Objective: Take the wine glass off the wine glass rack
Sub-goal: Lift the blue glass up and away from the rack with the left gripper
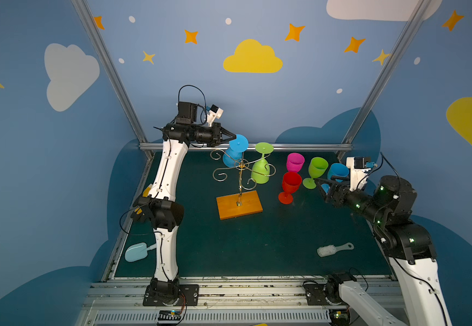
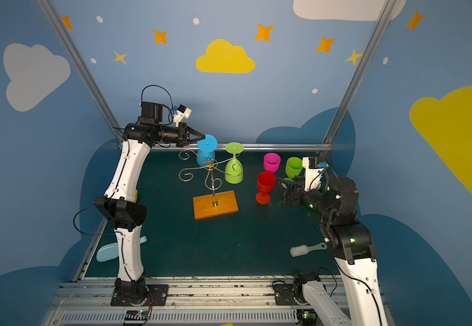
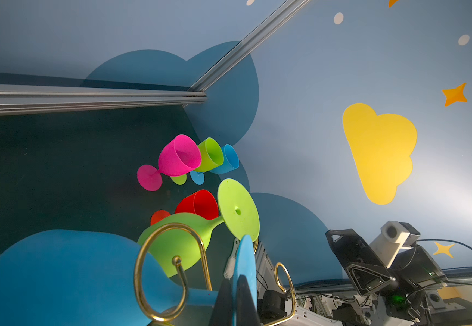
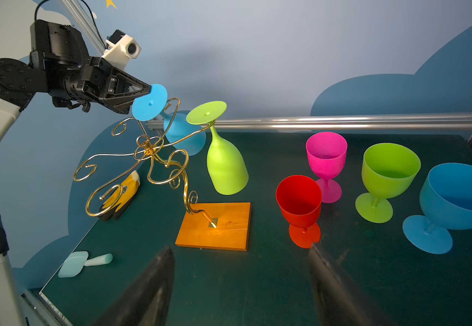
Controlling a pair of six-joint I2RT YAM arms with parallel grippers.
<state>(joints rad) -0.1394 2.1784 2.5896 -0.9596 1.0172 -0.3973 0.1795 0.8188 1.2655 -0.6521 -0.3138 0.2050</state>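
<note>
Above the table (image 1: 257,248), in a top view, the left gripper (image 1: 232,139) clamps the foot of the blue wine glass (image 1: 239,143), hanging upside down on the wine glass rack (image 1: 239,207). Left wrist: fingers (image 3: 246,304) pinch that foot's rim. Right wrist: the right gripper (image 4: 241,248) stands wide apart.

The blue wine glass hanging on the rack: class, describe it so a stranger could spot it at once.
Find the gold wire rack on its orange base. Two glasses hang upside down from it: the blue wine glass and a green glass. Only the blue one has its foot pinched by the left end effector.
</note>
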